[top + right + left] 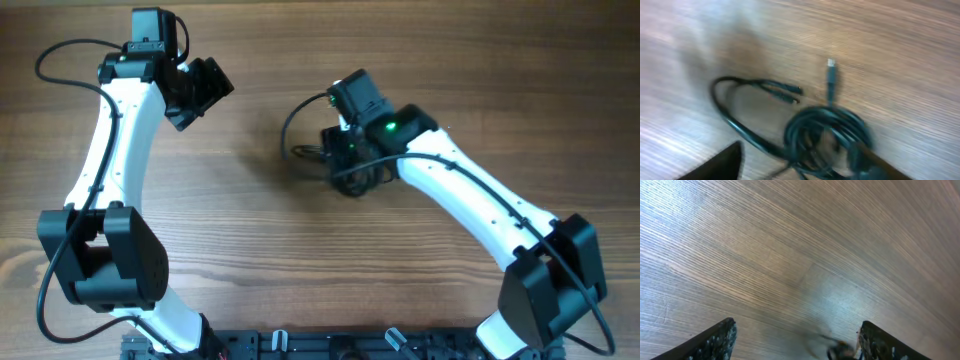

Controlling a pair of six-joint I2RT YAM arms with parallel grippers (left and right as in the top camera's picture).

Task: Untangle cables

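Item: cables, thin black cords wound in a tight coil on the bench, lying under your right jaws, which stand wide and grip nothing. Beyond the coil, one loose loop and a silvery plug trail free. Likely light, limp and snag-prone: take the loop or plug lead, not the coil. Farthest off: your left jaws, wide, empty, well apart.

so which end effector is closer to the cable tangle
Right. The right end effector hangs directly over the cables. The left end effector is well apart from them, off to the left in the overhead view, open and holding nothing.
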